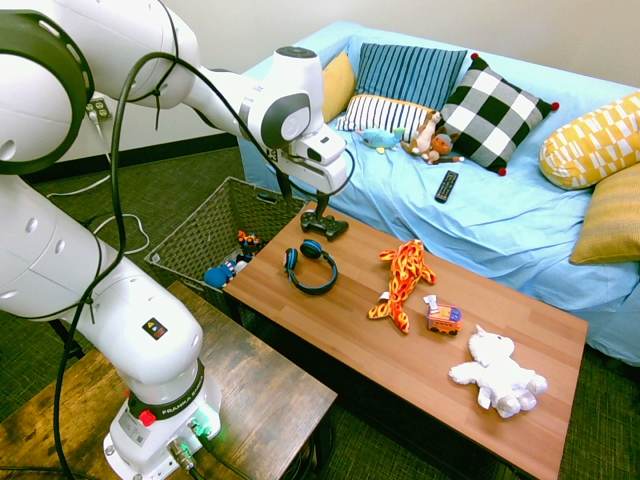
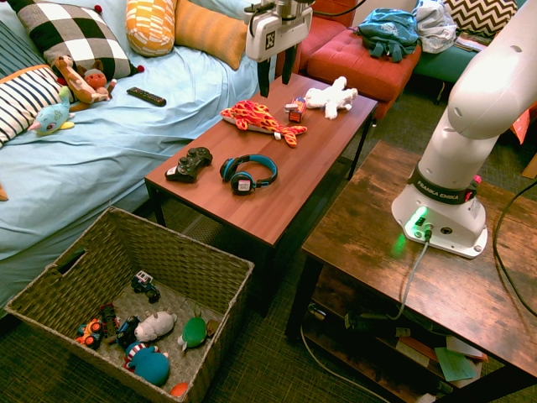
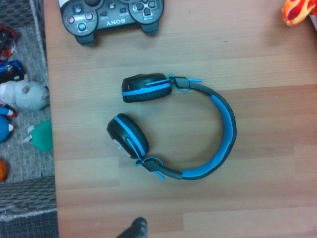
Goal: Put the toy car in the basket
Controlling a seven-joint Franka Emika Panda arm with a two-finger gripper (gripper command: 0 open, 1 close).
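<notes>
First exterior view: gripper [image 1: 322, 199] at centre-left above the table [image 1: 340, 330], fingers apart, nothing held. Toy car [image 1: 441, 318] lower right of centre, between plush tiger [image 1: 402, 282] and white plush [image 1: 498, 375]; basket [image 1: 200, 236] at left.

Second exterior view: gripper [image 2: 278, 74] at top, open; toy car [image 2: 294, 109] just below it; basket [image 2: 201, 259] lower left.

Wrist view: headphones [image 3: 174, 127] at centre, game controller [image 3: 113, 16] at top.

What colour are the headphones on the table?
The headphones are black with bright blue trim. The wrist view shows them best.
</notes>
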